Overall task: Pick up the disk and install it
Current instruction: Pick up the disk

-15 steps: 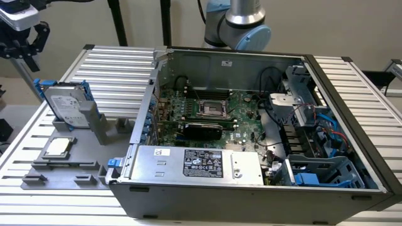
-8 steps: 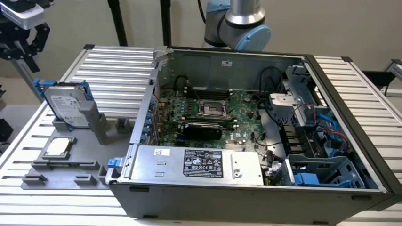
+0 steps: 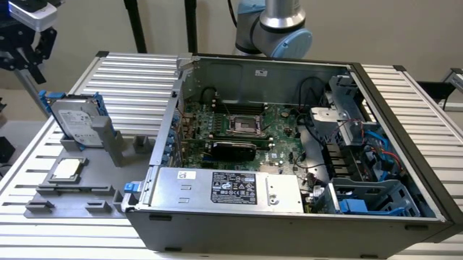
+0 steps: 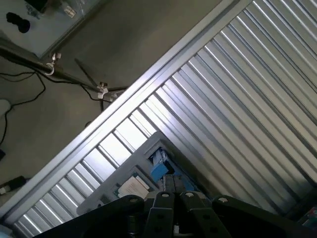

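The disk [image 3: 77, 122] is a silver-grey drive with a white label and blue side rails. It stands on edge in a grey holder [image 3: 108, 142] at the exterior view's left, outside the computer case. My gripper [image 3: 29, 57] hangs high above the disk, toward the exterior view's left, clear of it. In the wrist view my black fingers [image 4: 165, 197] are pressed together with nothing between them. Just beyond them there, the disk's blue rail [image 4: 158, 168] and the small square chip show against the grey holder.
The open computer case [image 3: 289, 227] fills the middle and the exterior view's right, with the motherboard [image 3: 242, 127], a silver power supply [image 3: 224, 187] and blue drive bays [image 3: 369, 197]. A small square chip [image 3: 66, 169] lies on the grey fixture. The ribbed aluminium table [image 3: 137, 76] carries it all.
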{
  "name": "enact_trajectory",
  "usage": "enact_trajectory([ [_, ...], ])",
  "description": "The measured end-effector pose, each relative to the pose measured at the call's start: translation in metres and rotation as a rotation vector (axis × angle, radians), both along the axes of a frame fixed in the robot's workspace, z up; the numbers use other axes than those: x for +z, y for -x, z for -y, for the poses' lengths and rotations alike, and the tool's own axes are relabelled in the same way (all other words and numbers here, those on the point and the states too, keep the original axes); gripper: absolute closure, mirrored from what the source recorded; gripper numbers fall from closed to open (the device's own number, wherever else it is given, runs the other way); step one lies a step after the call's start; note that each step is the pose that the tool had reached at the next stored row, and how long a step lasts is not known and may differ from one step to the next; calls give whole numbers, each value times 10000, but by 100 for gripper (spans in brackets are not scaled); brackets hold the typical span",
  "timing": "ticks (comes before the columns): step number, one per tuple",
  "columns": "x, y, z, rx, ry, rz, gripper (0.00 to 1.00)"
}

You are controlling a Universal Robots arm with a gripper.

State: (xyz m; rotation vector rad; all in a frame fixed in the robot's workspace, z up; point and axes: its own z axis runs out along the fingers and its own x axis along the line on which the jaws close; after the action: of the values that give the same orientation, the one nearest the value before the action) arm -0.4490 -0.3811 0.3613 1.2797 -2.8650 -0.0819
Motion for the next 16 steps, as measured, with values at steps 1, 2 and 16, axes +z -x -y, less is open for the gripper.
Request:
enact_trajectory([
  [1, 0, 0, 0, 181, 1, -1, 89],
  [2, -2, 0, 0, 365, 0, 0, 89],
  [16, -2, -29, 0, 2562, 0, -1, 89],
])
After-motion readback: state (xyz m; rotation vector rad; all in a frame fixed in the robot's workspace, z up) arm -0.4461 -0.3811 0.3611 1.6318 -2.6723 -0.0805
